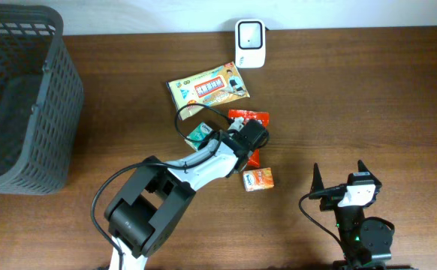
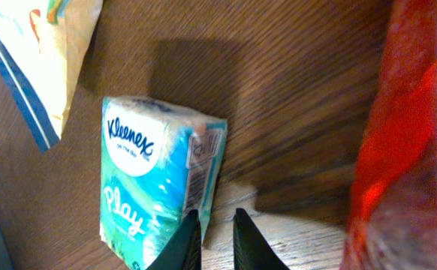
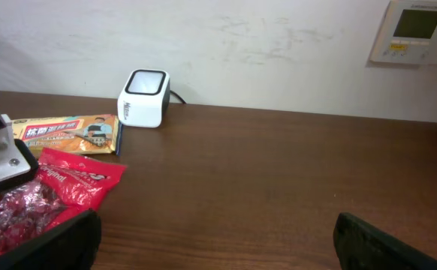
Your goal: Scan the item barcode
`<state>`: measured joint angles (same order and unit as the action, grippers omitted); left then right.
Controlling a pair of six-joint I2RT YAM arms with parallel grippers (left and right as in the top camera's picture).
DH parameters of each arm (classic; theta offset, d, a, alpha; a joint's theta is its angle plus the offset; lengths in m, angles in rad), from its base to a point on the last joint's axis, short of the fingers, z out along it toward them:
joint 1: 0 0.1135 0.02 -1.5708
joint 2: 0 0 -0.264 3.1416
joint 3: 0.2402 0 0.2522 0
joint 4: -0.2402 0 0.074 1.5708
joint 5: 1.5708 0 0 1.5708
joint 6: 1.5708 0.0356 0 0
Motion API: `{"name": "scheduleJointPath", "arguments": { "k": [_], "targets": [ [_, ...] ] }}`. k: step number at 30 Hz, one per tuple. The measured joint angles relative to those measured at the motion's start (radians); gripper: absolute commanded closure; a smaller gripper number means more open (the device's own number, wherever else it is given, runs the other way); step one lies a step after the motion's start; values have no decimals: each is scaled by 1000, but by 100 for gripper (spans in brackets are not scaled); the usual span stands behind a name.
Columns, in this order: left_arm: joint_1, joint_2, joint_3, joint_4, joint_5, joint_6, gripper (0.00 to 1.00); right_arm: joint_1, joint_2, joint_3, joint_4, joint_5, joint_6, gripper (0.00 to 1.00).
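A teal Kleenex tissue pack (image 2: pixel 155 176) lies on the wood table, a small barcode label (image 2: pixel 206 146) on its side edge. My left gripper (image 2: pixel 217 221) hovers just over the table at the pack's right corner. Its jaws stand a narrow gap apart with only bare wood between them, and the left finger overlaps the pack's edge. From overhead the pack (image 1: pixel 198 136) peeks out beside the left gripper (image 1: pixel 233 141). The white scanner (image 1: pixel 249 43) sits at the table's far edge, also in the right wrist view (image 3: pixel 144 98). My right gripper (image 1: pixel 339 169) rests wide open and empty near the front (image 3: pixel 211 244).
A red candy bag (image 1: pixel 248 120) lies right next to the left wrist (image 2: pixel 406 150). A yellow snack packet (image 1: pixel 208 87) lies between the pack and the scanner. A small orange packet (image 1: pixel 257 179) sits nearer the front. A dark mesh basket (image 1: pixel 23 97) stands at the left.
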<state>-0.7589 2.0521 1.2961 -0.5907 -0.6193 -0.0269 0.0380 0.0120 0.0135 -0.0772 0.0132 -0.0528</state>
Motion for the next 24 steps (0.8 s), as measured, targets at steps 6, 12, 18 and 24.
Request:
{"name": "scheduleJointPath", "arguments": {
  "k": [6, 12, 18, 24],
  "targets": [
    [0, -26, 45, -11, 22, 0, 73, 0, 0, 0, 0, 0, 0, 2],
    [37, -121, 74, -13, 30, -2, 64, 0, 0, 0, 0, 0, -1, 2],
    [230, -141, 81, -59, 188, -5, 75, 0, 0, 0, 0, 0, 0, 2],
    [462, -141, 81, -116, 480, -7, 80, 0, 0, 0, 0, 0, 0, 2]
  ]
}}
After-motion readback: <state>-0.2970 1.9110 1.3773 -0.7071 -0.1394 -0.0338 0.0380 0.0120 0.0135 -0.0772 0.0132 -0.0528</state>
